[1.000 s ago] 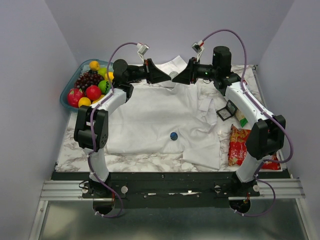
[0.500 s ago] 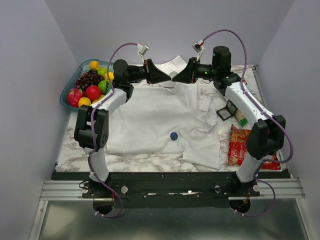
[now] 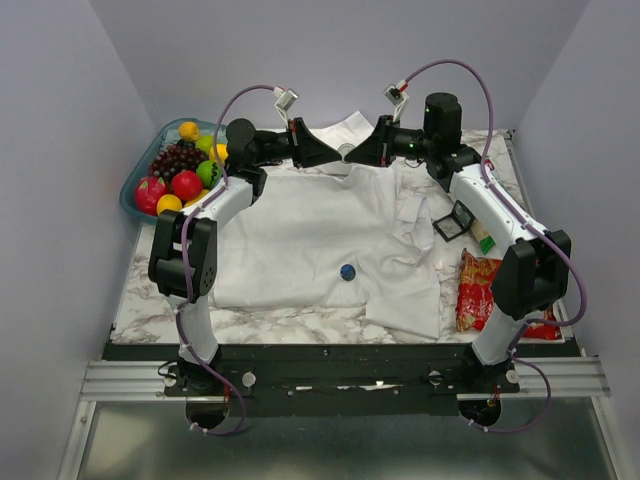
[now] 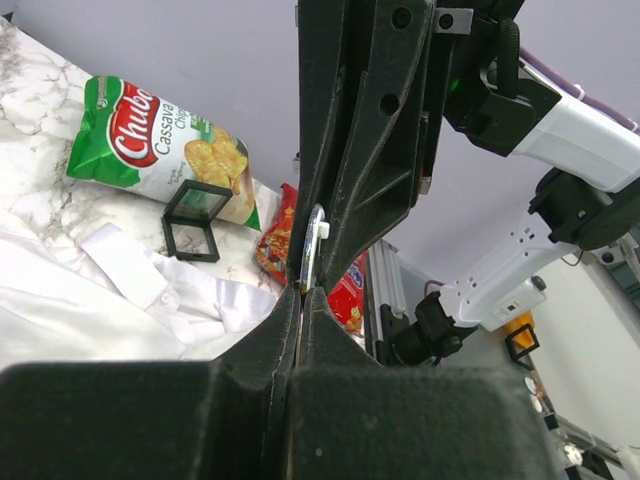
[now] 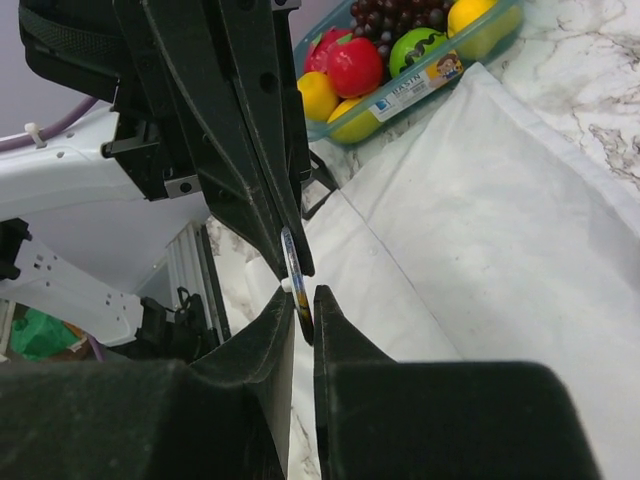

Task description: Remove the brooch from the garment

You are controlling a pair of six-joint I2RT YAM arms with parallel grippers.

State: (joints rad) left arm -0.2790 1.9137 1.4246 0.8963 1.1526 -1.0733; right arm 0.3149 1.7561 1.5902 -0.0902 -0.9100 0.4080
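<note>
Brooch: the brooch [image 3: 347,271] is off the shirt, held in the air between the tips of both grippers.
Garment: the garment [image 3: 290,225] is spread flat and wrinkled over the marble table [image 3: 135,305], collar at the far edge.
Handling: I judge the brooch light, hard and smooth, easy to lose from the pads.
Where to hold: across the brooch's rim.
Left gripper: the left gripper [image 4: 303,292] is in the air well above the table with its fingers drawn together.
Right gripper: the right gripper [image 5: 302,305] meets it tip to tip. It is narrowed to a slit and seems to pinch the brooch, a thin disc [image 5: 290,262] seen edge-on.
</note>
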